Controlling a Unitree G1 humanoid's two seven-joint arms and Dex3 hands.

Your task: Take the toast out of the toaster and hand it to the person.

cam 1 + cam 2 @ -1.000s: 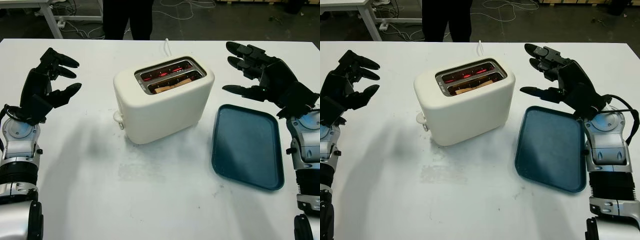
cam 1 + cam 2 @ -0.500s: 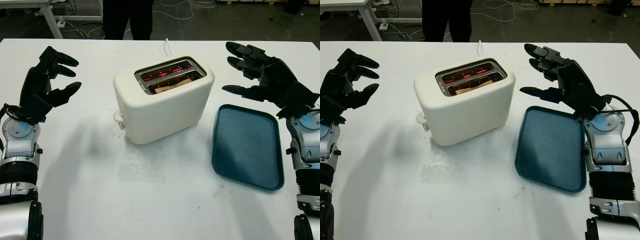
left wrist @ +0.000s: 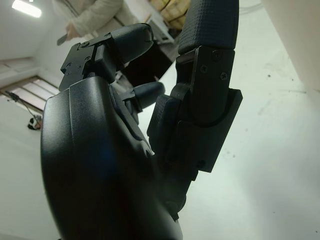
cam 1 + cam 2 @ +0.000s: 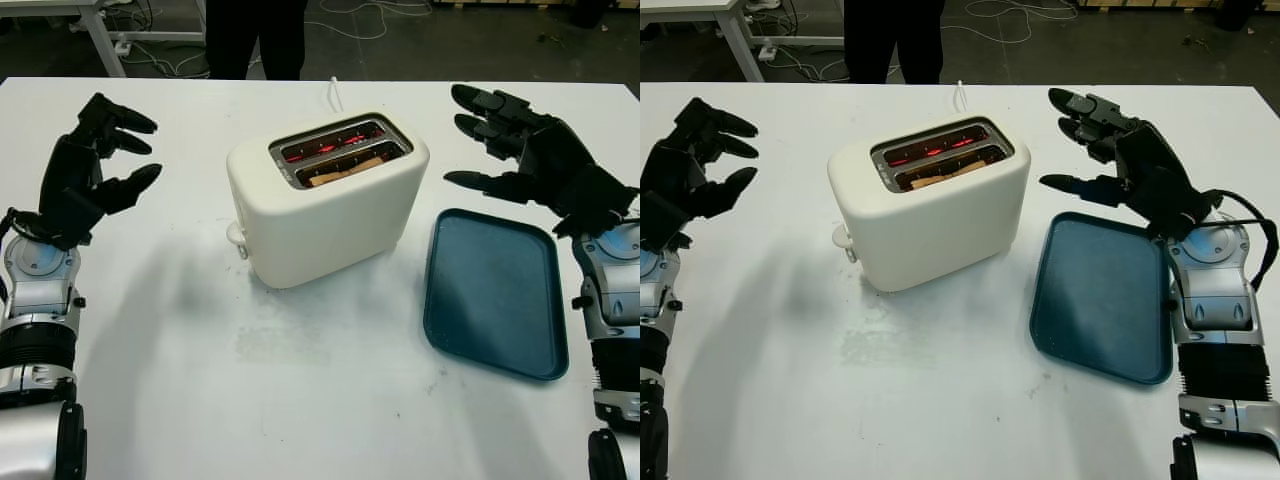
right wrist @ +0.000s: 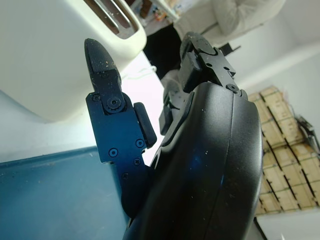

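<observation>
A cream two-slot toaster [image 4: 325, 205] stands mid-table, its elements glowing red. A brown slice of toast [image 4: 345, 167] sits low in the nearer slot. My left hand [image 4: 100, 160] hovers open above the table well left of the toaster, holding nothing. My right hand [image 4: 510, 145] is open to the right of the toaster, over the far end of the tray, also holding nothing. A person in dark trousers [image 4: 255, 35] stands beyond the table's far edge.
A dark blue tray [image 4: 495, 290] lies on the white table [image 4: 300, 400] right of the toaster. The toaster's white cord [image 4: 333, 92] runs off the far edge. Cables and a table leg show on the floor behind.
</observation>
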